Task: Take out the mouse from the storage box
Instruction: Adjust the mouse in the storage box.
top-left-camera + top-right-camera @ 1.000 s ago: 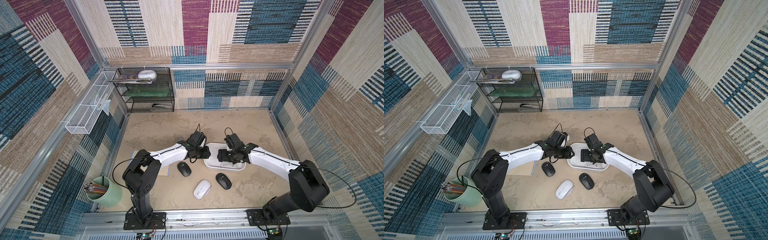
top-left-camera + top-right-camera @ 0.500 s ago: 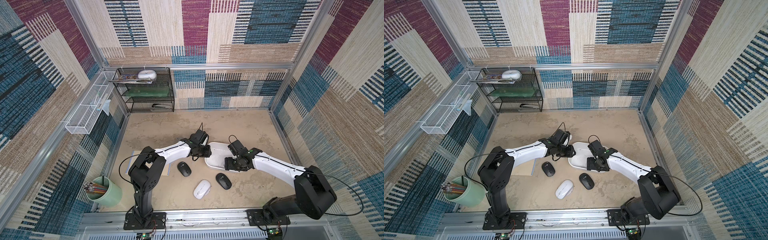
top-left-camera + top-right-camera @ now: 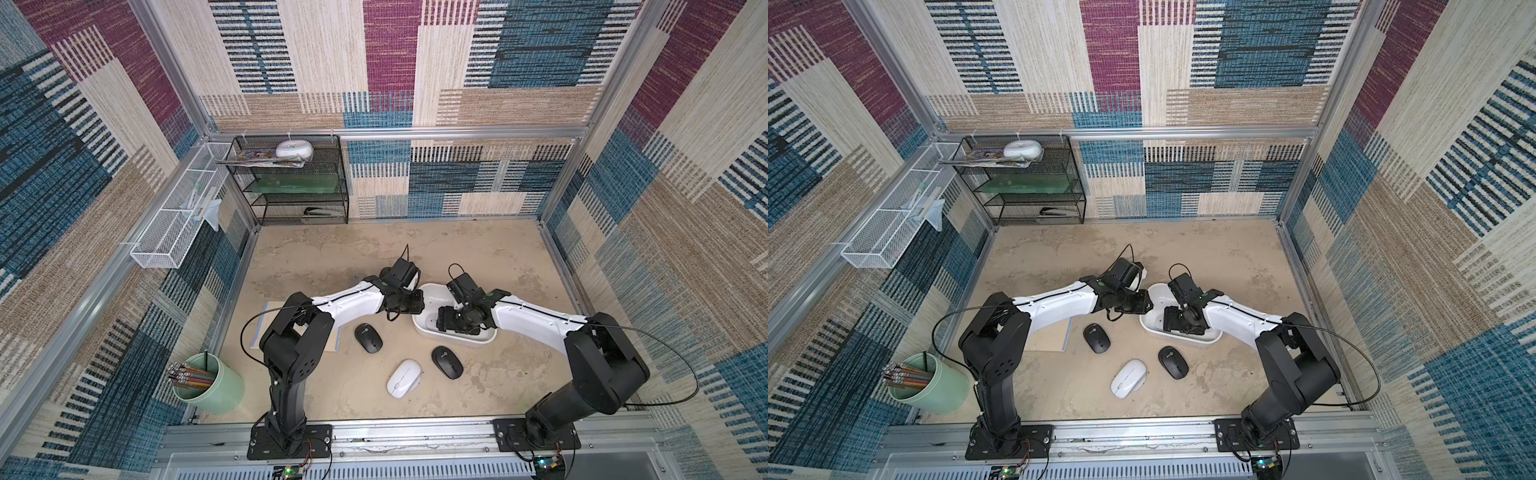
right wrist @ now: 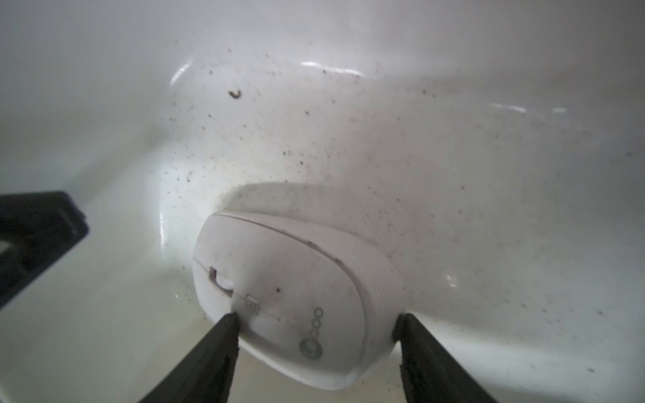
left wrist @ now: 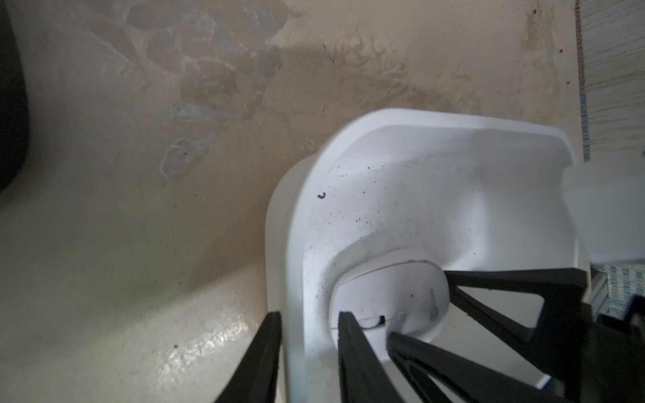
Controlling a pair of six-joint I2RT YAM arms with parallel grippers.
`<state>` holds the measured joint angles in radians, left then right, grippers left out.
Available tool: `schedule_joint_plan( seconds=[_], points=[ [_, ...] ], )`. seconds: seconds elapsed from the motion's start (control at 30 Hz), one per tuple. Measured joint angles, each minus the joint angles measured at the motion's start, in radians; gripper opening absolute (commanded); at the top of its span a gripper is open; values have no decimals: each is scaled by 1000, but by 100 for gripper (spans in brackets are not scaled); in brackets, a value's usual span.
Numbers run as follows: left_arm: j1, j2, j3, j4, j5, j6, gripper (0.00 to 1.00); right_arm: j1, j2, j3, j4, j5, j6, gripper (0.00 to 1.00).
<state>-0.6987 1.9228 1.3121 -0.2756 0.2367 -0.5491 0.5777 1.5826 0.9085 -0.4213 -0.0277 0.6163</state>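
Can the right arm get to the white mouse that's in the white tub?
Probably yes. The right pincer is down inside the storage box, straddling the white mouse, with nothing in between. The left pincer pinches the box's wall, which should keep it steady.

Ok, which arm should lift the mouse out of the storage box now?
Right. The right hand is inside the storage box, fingers either side of the white mouse. The left hand is clamped on the box wall, steadying it.
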Motion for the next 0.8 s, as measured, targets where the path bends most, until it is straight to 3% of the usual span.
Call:
schedule_joint_plan(
  seconds=[0.33, 0.8],
  points=[
    [0, 0, -17, 8, 20, 3, 35, -5, -28, 24, -1, 50, -95, 79],
    [1, 2, -26, 12, 24, 6, 33, -4, 22, 16, -11, 17, -137, 67]
  ],
)
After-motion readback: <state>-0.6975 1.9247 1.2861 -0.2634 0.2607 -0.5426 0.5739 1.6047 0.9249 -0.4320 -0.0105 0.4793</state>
